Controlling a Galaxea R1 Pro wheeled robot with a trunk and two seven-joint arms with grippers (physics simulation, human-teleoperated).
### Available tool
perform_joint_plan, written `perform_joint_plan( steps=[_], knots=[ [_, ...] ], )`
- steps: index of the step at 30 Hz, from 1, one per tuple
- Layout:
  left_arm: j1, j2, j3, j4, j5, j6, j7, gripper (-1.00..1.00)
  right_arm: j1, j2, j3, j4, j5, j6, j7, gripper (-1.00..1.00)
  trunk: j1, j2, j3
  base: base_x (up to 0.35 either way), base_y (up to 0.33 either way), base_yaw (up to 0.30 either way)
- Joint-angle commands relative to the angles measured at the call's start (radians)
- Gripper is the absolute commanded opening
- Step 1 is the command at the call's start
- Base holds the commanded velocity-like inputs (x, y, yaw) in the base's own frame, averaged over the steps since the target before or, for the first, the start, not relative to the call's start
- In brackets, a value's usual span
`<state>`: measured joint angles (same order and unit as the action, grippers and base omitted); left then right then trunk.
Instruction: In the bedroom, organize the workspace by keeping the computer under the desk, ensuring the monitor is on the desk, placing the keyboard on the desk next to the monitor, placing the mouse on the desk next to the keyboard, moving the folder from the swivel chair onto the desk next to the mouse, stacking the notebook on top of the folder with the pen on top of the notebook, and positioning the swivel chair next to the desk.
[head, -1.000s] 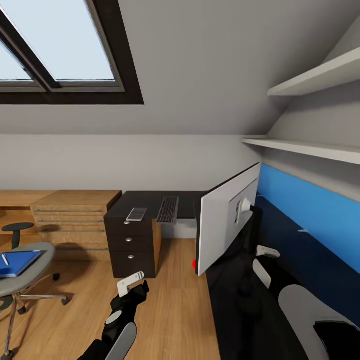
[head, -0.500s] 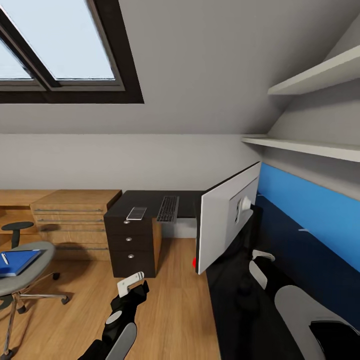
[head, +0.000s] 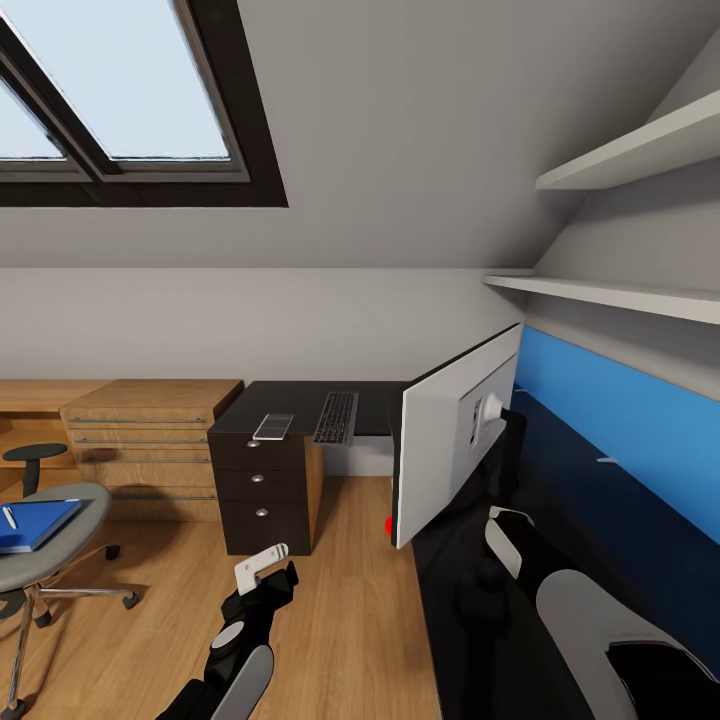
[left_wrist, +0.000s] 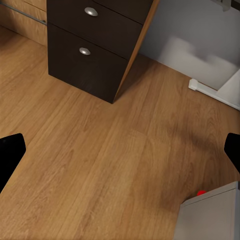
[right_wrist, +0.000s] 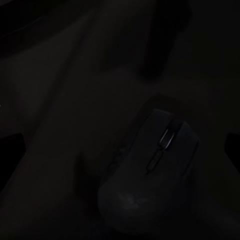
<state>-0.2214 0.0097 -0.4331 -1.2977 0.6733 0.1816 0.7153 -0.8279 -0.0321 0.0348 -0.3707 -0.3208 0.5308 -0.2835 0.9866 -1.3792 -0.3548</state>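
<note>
The monitor (head: 450, 455) stands on the black desk (head: 290, 395) with its pale back toward me, and its red-dotted corner (left_wrist: 201, 192) shows in the left wrist view. The keyboard (head: 336, 418) lies on the desk's far wing beside a small flat grey rectangle (head: 273, 428). The blue folder (head: 35, 523) rests on the swivel chair (head: 60, 550) with the pen (head: 10, 518) on it. In the right wrist view my right gripper (right_wrist: 122, 150) hangs open just above the dark mouse (right_wrist: 150, 175), behind the monitor. My left gripper (head: 262, 567) is open over bare floor.
A black three-drawer unit (head: 260, 500) holds up the desk's far wing, with a light-wood drawer chest (head: 150, 440) and the swivel chair (head: 33, 457) to its left. A blue wall panel (head: 620, 440) and two white shelves (head: 620, 295) run along the right.
My right arm has slid a little toward the monitor and lower over the desk. The left arm, chair and desk things have stayed put.
</note>
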Motion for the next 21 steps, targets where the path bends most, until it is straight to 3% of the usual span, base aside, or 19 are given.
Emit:
perform_joint_plan(
  steps=[1,13,21],
  knots=[
    [-0.001,0.001,-0.003,-0.002,0.003,0.004,0.007,1.00,0.000,0.000,0.003,-0.002,-0.010,0.004,-0.007,1.00,0.000,-0.001,-0.001,0.000,0.000,0.000],
    [-0.001,0.000,-0.003,-0.002,0.003,0.004,0.007,1.00,0.000,-0.001,-0.001,0.001,-0.011,0.004,-0.006,1.00,0.000,-0.001,-0.001,0.000,0.000,0.000],
    [-0.001,0.000,-0.003,-0.002,0.003,0.004,0.007,1.00,0.000,-0.001,-0.001,0.001,-0.011,0.005,-0.006,1.00,0.031,-0.057,-0.026,0.000,0.000,0.000]
  ],
)
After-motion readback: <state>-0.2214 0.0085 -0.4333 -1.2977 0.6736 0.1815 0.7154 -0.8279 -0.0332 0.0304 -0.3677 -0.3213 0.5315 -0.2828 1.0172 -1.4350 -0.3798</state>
